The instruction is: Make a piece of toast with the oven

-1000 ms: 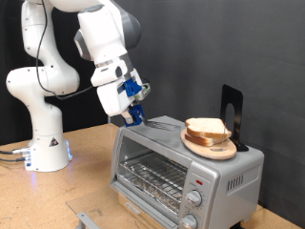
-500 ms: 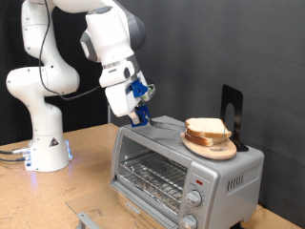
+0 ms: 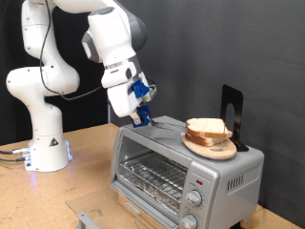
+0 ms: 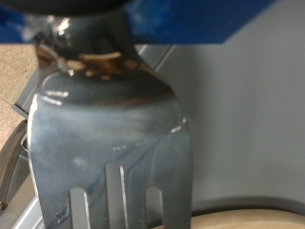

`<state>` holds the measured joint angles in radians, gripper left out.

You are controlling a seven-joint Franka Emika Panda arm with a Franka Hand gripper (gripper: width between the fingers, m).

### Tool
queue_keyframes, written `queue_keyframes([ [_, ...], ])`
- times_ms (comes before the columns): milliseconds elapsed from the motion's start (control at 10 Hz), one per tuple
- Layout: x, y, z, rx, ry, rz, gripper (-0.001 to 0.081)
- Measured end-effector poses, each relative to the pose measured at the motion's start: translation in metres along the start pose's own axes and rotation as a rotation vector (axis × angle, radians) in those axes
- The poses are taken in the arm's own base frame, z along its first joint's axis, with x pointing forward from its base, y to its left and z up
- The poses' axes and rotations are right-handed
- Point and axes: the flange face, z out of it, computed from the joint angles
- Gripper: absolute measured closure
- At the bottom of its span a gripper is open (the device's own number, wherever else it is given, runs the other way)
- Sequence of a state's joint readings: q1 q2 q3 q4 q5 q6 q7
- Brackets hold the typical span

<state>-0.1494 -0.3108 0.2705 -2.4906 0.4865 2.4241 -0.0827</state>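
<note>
Exterior view: the white robot arm [image 3: 57, 72] rises from its base on the wooden surface [image 3: 81, 167] and bends over toward the oven [image 3: 186, 172], the silver-grey box that anchors the scene. The oven sits on the surface to the exterior view's right of the arm's base, its glass door open, folded down in front, a wire rack [image 3: 151, 176] visible inside and round knobs [image 3: 195, 197] on the panel at the door's right. On the oven's roof, toward its right end, a round wooden plate [image 3: 210, 146] carries two stacked slices of toast [image 3: 206, 129], pale-faced with a tan crust, lying flat. A dark upright stand [image 3: 232, 114] rises just behind the plate. The tool [image 3: 139, 118], with blue fittings, hangs just above the oven's top-left corner, well apart from the toast, tilted down toward the roof. It appears to grip a metal fork-like utensil [image 4: 105, 134], which fills the wrist view with its slotted tines pointing at a pale curved edge [image 4: 248, 212] in the frame's corner; the fingers stand about half open, though the utensil and blue housing hide them.
</note>
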Motion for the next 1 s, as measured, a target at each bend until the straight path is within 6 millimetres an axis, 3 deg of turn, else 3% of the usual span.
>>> queue_keyframes([
  [600, -0.005, -0.005, 0.0, 0.01, 0.001, -0.014, 0.0406],
  [1000, -0.011, -0.01, -0.014, 0.026, 0.033, -0.011, 0.0406],
])
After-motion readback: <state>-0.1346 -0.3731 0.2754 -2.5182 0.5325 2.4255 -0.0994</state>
